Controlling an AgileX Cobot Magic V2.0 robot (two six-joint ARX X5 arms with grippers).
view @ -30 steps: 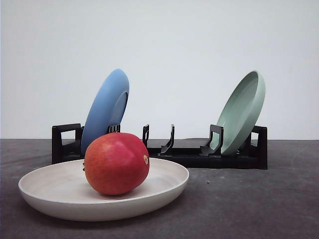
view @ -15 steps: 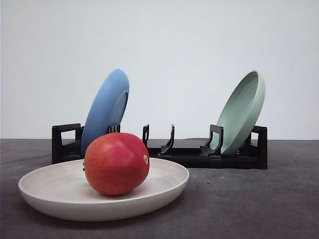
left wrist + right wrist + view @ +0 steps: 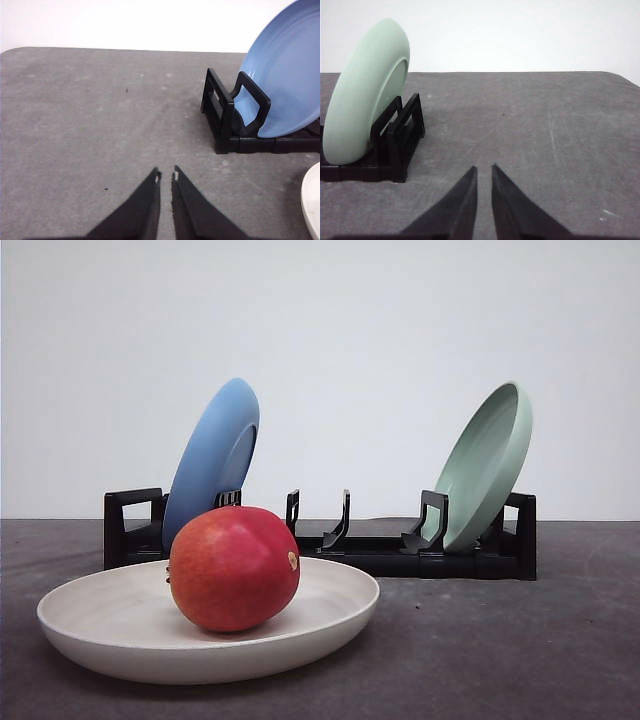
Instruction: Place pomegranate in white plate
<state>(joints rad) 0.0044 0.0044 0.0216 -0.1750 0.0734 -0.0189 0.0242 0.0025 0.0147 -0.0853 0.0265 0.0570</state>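
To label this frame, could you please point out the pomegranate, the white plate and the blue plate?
pomegranate (image 3: 233, 568), front view, middle of its red skin.
white plate (image 3: 340, 615), front view, bare outer rim on its right side.
blue plate (image 3: 208, 462), front view, centre of its back.

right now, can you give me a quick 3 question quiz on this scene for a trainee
1. True or false: the pomegranate lies in the white plate.
2. Which plate stands at the rack's right end in the front view? A) blue plate B) green plate C) white plate
3. Fill in: the left pincer and right pincer are both nearly ____ and hold nothing.

Key:
1. True. It rests inside the plate, on the table in front of the rack.
2. B. The green plate leans there; the blue plate leans at the left end.
3. Shut. On each, a thin gap shows between the tips, with bare table beyond.
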